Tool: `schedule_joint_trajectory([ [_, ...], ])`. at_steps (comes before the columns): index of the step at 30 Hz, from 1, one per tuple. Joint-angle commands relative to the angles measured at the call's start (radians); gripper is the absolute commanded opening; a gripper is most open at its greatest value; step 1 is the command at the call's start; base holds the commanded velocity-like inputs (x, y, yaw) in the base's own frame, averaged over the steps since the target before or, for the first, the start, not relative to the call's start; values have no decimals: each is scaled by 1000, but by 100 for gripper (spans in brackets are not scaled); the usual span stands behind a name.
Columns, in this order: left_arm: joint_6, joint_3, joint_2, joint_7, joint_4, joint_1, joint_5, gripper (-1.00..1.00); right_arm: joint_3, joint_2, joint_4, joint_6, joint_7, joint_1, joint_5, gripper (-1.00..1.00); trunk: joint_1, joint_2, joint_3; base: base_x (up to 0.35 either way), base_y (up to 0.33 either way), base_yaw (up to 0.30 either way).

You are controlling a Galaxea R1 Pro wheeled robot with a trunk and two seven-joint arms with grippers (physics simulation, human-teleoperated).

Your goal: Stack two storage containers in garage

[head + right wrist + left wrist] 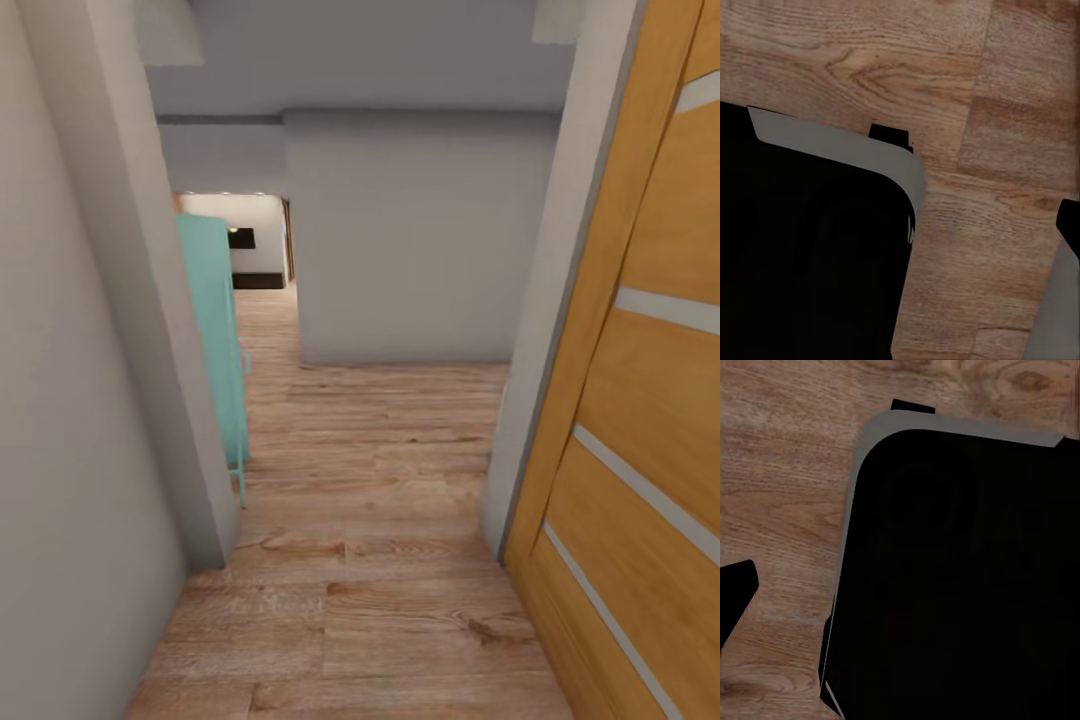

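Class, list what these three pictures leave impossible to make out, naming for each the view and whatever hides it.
- Far room, head view: too small, and cut by the grey wall edge.
- Teal panel, head view: partly behind the left grey wall; what it is stays unclear.
- Wood-panelled door, head view: cut by the picture edge.
- Wood-plank floor, both wrist views: largely covered by the robot's black, grey-rimmed body.

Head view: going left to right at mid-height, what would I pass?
Grey wall → teal panel → plank floor → grey wall edge → wood-panelled door.

Black rounded base [960,577], grey-edged, black corner tabs
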State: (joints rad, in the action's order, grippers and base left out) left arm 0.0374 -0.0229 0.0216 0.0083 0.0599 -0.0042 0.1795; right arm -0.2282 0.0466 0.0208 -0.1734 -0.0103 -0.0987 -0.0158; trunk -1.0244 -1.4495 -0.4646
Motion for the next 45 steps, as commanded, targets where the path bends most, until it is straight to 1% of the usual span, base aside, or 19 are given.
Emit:
schedule_joint_trajectory([
  [1,3,-2,0,1,-1,0,5,100,-5,0,2,-5,-1,-1,-2,100,-1,0,-1,323,0,0],
  [45,2,-1,0,1,-3,0,5,100,-4,0,2,-5,0,-1,-3,100,-1,0,-1,323,0,0],
])
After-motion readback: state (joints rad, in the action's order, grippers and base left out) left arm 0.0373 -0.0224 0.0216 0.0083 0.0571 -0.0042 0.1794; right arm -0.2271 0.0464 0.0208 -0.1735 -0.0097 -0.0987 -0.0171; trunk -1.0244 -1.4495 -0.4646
